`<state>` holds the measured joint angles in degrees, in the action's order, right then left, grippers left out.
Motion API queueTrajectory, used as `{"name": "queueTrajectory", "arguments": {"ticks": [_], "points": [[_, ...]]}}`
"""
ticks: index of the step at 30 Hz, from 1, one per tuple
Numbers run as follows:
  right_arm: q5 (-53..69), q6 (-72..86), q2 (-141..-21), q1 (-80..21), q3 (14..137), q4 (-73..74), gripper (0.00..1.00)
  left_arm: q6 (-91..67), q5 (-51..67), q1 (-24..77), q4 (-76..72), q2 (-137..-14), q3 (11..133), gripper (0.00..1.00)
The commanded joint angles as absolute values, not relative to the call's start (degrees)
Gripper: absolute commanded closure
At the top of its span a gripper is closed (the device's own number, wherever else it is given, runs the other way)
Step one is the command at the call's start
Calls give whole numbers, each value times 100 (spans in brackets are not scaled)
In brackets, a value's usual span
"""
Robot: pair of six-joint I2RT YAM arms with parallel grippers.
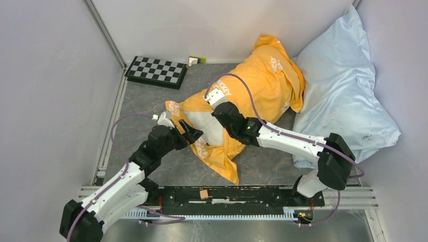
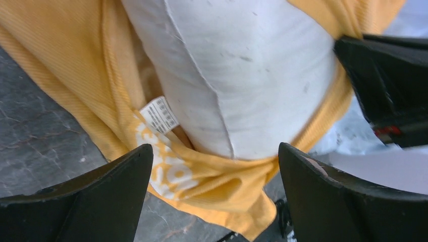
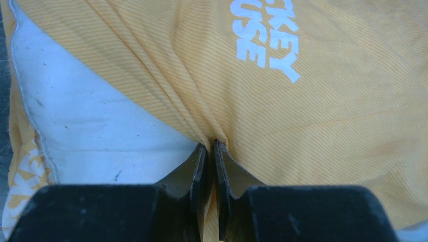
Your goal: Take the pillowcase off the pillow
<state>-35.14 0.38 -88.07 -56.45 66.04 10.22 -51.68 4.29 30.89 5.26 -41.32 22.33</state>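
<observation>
The orange pillowcase [image 1: 262, 80] lies across the middle of the table, turned right side out with white lettering. The white pillow [image 1: 208, 126] pokes out of its open near end. My right gripper [image 1: 218, 107] is shut on a pinched fold of the pillowcase [image 3: 303, 111] at the rim of the opening, with the pillow [image 3: 96, 121] to its left. My left gripper [image 1: 194, 135] is open and empty, its jaws wide apart just short of the exposed pillow end [image 2: 242, 75] and the pillowcase's lower hem [image 2: 217, 186]. A white care label [image 2: 159, 114] shows inside the hem.
A larger pale blue satin pillow [image 1: 343, 96] leans in the back right corner, touching the pillowcase. A checkerboard [image 1: 156, 71] lies at the back left, with a small green and white object [image 1: 197, 60] beside it. Grey walls close in on both sides.
</observation>
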Motion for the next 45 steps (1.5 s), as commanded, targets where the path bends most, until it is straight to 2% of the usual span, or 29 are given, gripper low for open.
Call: {"name": "queueTrajectory", "arguments": {"ticks": [1, 6, 12, 13, 14, 15, 19, 20, 22, 26, 27, 29, 32, 37, 42, 45], "points": [[-3377, 45, -8563, -5574, 6513, 959, 84, -5158, -315, 3048, -295, -4804, 2515, 0], [-3088, -112, -8539, -5577, 6522, 949, 83, -5028, -172, 2854, -1310, -5916, 2801, 0], [-2795, -266, -8423, -5572, 6390, 855, 82, -5704, 1034, 2181, -3319, -7119, 2691, 0], [-2731, -296, -8417, -5574, 6390, 840, 81, -5773, 1183, 2104, -3437, -7341, 2733, 3], [-2648, -343, -8414, -5572, 6404, 820, 80, -5800, 1377, 2018, -3572, -7506, 2784, 9], [-2473, -434, -8422, -5572, 6432, 805, 78, -5825, 1547, 1958, -3724, -7687, 2799, 21], [-1765, -650, -8613, -5573, 6754, 812, 62, -5755, 2192, 1907, -4808, -8056, 2653, 74], [-1788, -643, -8689, -5572, 6888, 836, 60, -5713, 2256, 1907, -4849, -8070, 2641, 83], [-1790, -651, -8879, -5574, 7166, 910, 54, -5608, 2286, 1907, -4858, -8038, 2571, 94], [-1667, -707, -9163, -5590, 7598, 902, 32, -5260, 2337, 1907, -4819, -7688, 2448, 95], [-1690, -716, -9243, -5598, 7677, 880, 29, -5159, 2340, 1911, -4700, -7574, 2443, 95], [-1766, -733, -9381, -5614, 7849, 891, 25, -4862, 2296, 1915, -4306, -7251, 2473, 96], [-1955, -683, -9564, -5633, 8145, 940, 25, -4506, 2198, 1932, -3673, -6789, 2505, 98], [-2210, -652, -9812, -5643, 8528, 1001, 34, -4206, 2153, 2010, -3147, -6222, 2515, 98], [-3014, -562, -9669, -5643, 8418, 636, 59, -3900, 2170, 2054, -2491, -5941, 2678, 98], [-3234, -684, -9607, -5635, 8348, 393, 63, -3791, 2180, 2123, -2287, -5742, 2697, 98]]}}
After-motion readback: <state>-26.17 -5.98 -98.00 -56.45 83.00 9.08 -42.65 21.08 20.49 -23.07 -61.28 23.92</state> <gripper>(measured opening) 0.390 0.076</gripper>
